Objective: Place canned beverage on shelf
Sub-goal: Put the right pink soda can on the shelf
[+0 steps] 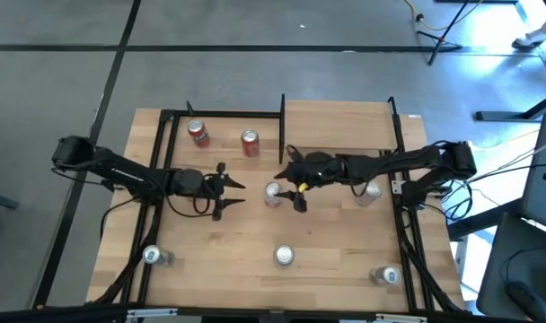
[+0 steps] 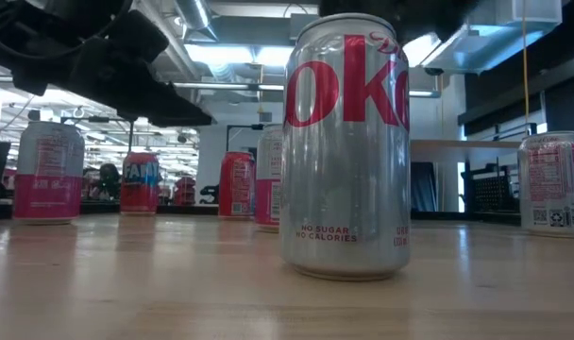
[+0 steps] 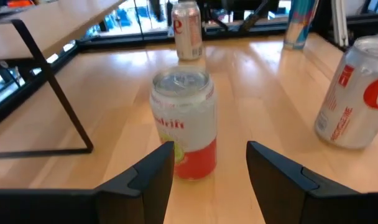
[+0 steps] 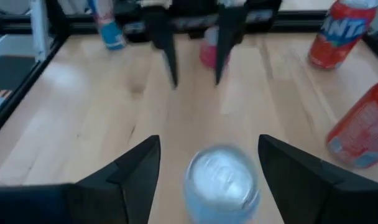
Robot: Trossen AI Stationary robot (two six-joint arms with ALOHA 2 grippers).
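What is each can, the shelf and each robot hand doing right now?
middle can: standing upright on the table, not picked up.
right hand: open, above the middle can, not squeezing.
left hand: open, holding nothing, pointing at the middle can.
shelf: no can on top.
red can: upright on the table.
second red can: upright on the table.
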